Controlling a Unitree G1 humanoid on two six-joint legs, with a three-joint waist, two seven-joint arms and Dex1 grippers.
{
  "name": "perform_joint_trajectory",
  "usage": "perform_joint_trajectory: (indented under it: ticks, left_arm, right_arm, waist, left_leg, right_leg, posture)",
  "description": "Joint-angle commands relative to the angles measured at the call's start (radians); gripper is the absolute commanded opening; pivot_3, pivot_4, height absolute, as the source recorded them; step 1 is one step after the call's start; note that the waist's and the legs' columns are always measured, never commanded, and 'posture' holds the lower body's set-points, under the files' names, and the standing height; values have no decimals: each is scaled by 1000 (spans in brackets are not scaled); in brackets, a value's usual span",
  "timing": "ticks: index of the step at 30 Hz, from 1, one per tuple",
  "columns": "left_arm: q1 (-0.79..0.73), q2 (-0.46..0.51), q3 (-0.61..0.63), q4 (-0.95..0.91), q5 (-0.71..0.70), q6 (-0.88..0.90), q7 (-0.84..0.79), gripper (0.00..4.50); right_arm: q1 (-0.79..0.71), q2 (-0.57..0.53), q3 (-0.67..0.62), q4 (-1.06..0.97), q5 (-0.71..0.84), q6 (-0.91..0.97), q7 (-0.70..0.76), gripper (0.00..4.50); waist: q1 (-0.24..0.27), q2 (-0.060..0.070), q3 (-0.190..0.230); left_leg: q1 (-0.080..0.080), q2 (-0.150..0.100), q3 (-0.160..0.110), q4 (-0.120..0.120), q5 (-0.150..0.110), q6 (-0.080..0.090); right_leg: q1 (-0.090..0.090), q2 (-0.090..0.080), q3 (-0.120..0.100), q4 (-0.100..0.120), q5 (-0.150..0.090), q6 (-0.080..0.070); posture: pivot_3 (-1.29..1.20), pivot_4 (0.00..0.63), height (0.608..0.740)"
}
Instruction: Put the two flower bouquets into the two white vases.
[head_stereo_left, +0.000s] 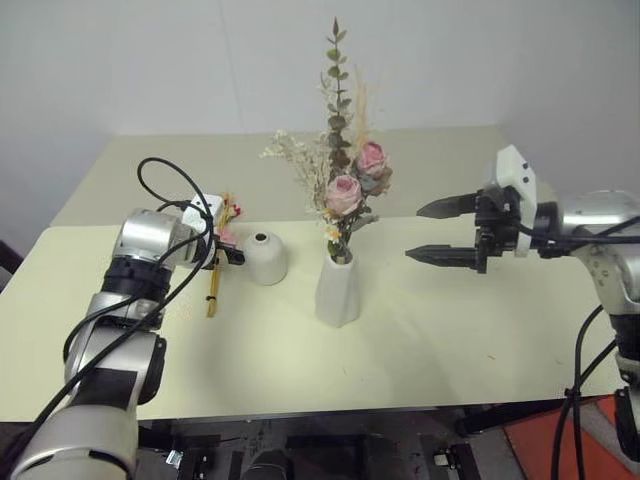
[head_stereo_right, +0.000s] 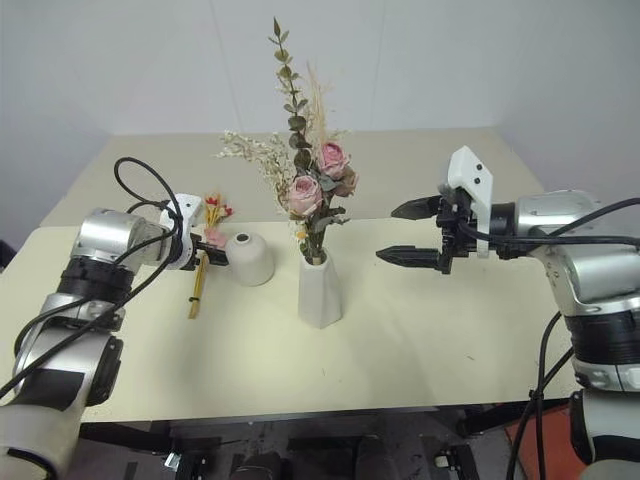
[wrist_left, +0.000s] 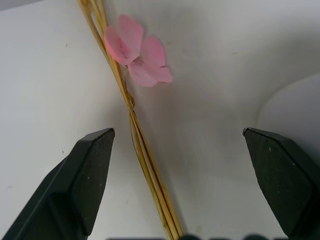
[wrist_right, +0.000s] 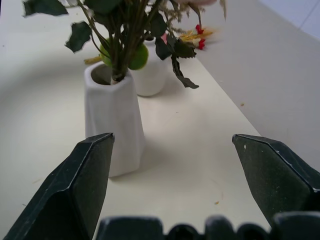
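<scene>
Pale cream worktop (head_stereo_left: 450, 330) stretches before me under a plain white wall. On it, the taller vase (head_stereo_left: 338, 290) already holds the bushy rose bouquet (head_stereo_left: 340, 185) upright. Just to its left stands the squat round vase (head_stereo_left: 265, 258), with nothing in it. The slim bouquet (head_stereo_left: 213, 285) of yellow stalks lies flat on the worktop beside that vase. My left gripper (wrist_left: 187, 150) hangs released above those stalks, its fingers either side of them. My right gripper (head_stereo_left: 440, 232) hovers released, well right of the taller vase.
</scene>
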Motion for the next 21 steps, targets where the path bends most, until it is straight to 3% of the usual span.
perform_joint_trajectory:
  ticks: [1,3,6,18,21]
  left_arm:
    - [-41,-29,30,109,39,-41,25,4500]
    - [-55,-38,47,157,43,-47,20,4500]
    - [-65,-46,49,206,66,-78,20,3905]
    - [-38,43,112,107,87,-35,9,95]
    - [-16,64,189,35,51,-12,15,42]
  right_arm:
    - [-47,-5,-16,26,-23,-53,43,4492]
    - [-51,0,-17,31,-31,-57,50,4492]
    - [-47,9,-27,29,-30,-55,53,4500]
    - [-33,16,-31,72,-64,-77,66,4500]
    - [-23,17,-34,88,-72,-84,68,4500]
  waist:
    - [1,0,0]
    - [1,0,0]
    - [-1,0,0]
    - [-7,0,0]
    - [-5,0,0]
  left_leg:
    - [0,0,0,0,0,0]
    - [-1,0,0,0,0,0]
    - [0,0,0,0,0,0]
    - [-1,0,0,0,0,0]
    - [-2,0,0,0,0,0]
  right_leg:
    - [0,0,0,0,0,0]
    - [0,0,0,1,0,0]
    - [0,0,0,1,0,0]
    - [-2,0,0,3,0,0]
    - [-2,0,0,3,0,0]
  posture:
    - [0,150,740]
    - [0,150,740]
    - [0,150,740]
    - [0,150,740]
    - [0,150,740]
